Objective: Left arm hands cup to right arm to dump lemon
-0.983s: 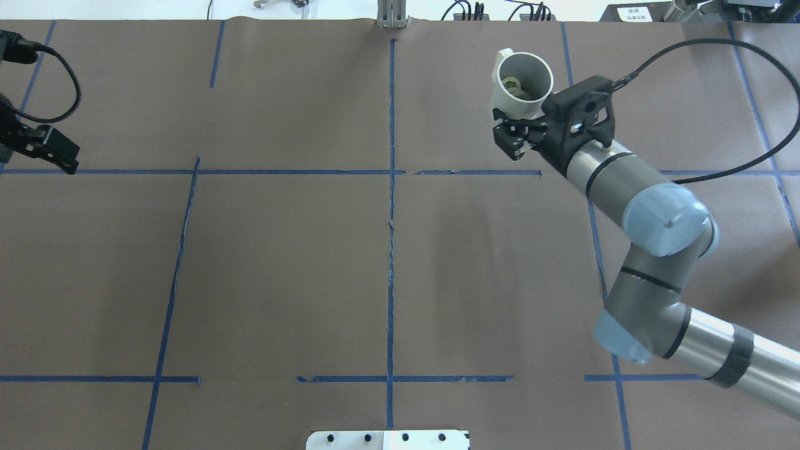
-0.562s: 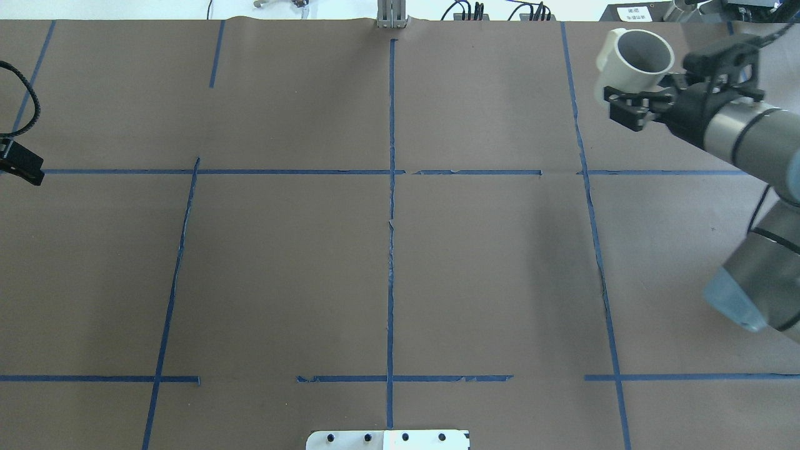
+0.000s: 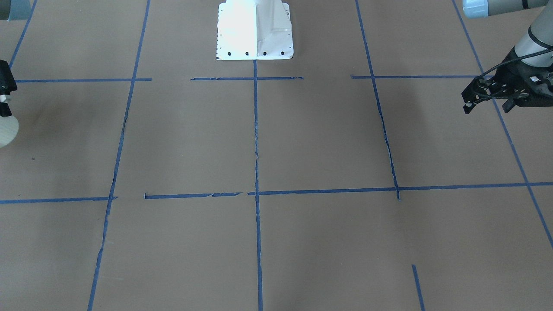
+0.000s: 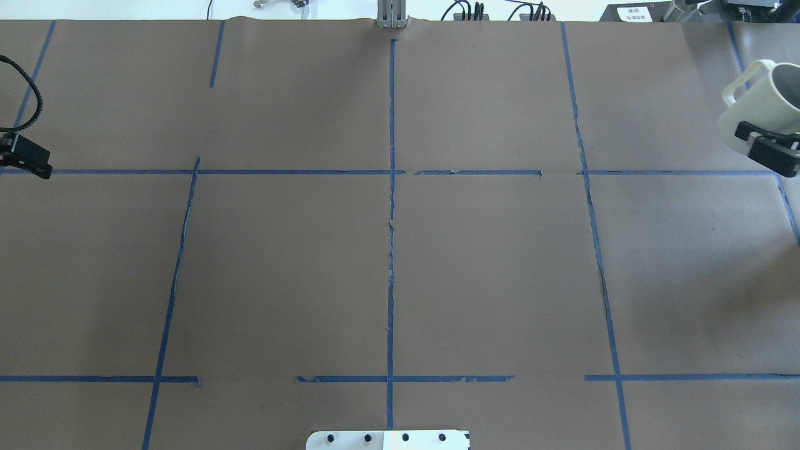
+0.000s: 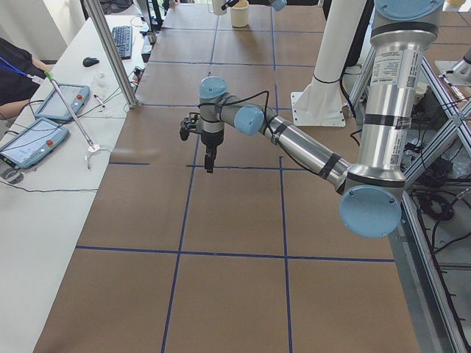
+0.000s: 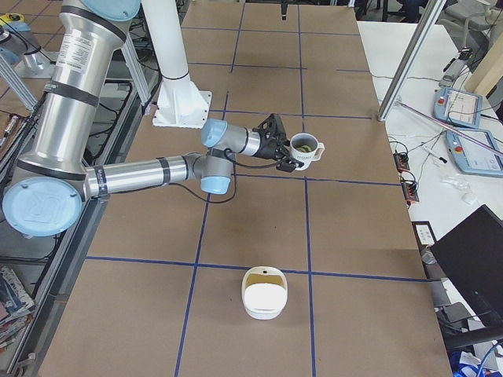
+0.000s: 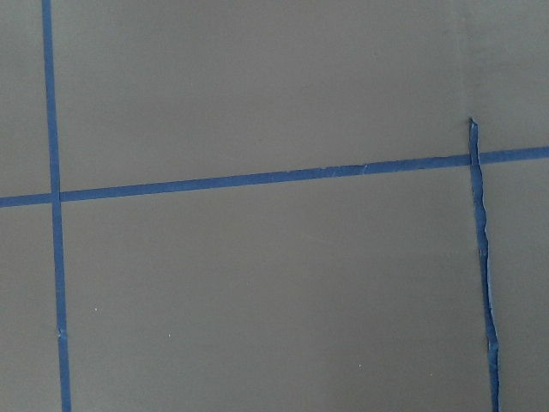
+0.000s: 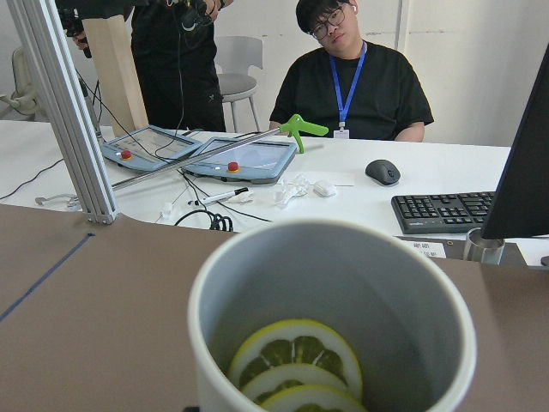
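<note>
The cream-white cup (image 4: 753,103) hangs at the far right edge of the overhead view, gripped on its lower body by my right gripper (image 4: 761,141), which is shut on it. The exterior right view shows the cup (image 6: 306,149) held upright above the table by the right gripper (image 6: 284,155). The right wrist view looks into the cup (image 8: 334,257) at lemon slices (image 8: 296,365) inside. My left gripper (image 3: 486,103) is empty, looks open, and hovers over the table's left end (image 4: 28,161), far from the cup.
A white squarish container (image 6: 265,292) sits on the brown table (image 4: 400,250) near its right end, below and nearer that camera than the cup. The robot's white base plate (image 3: 255,30) stands at mid-table. Operators (image 8: 352,77) and pendants (image 8: 249,159) are beyond the far edge.
The right arm has carried the cup from the right-middle of the table out to the far right edge. The left gripper has pulled back to the left edge.
</note>
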{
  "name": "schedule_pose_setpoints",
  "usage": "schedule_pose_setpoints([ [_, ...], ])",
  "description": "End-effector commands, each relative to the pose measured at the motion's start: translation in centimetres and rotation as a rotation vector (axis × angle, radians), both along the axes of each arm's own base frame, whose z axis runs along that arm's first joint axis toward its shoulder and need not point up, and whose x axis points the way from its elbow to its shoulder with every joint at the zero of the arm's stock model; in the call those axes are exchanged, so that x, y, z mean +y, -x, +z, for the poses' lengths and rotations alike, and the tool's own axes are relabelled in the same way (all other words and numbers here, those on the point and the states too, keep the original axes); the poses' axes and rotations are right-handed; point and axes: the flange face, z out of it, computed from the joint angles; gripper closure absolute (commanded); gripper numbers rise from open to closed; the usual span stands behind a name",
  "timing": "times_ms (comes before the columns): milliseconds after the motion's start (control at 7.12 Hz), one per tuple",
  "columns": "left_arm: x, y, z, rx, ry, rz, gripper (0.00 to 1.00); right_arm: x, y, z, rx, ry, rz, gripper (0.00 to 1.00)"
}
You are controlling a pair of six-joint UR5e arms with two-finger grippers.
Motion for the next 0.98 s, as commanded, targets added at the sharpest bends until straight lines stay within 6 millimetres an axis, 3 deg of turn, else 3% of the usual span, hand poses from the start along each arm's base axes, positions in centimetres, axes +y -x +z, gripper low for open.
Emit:
schedule_pose_setpoints([
  [0,-0.2,-0.2,-0.1,0.001,-0.001,0.000,0.00,4.0,-3.3,7.5,-0.207,0.036,0.036,1.00],
  [140,-0.4,-0.3,-0.2,0.002,-0.002,0.000,0.00,5.0,-4.1,11.8,-0.286,0.052,0.043,1.00],
  [562,-0.5,-0.4,-0.3,0.003,-0.006,0.002,0.00,7.1,-6.9,17.8,-0.619,0.191,0.117,1.00],
  [843,-0.9,-0.6,-0.8,0.008,-0.014,0.001,0.00,6.3,-7.5,20.9,-0.847,0.250,0.147,1.00],
])
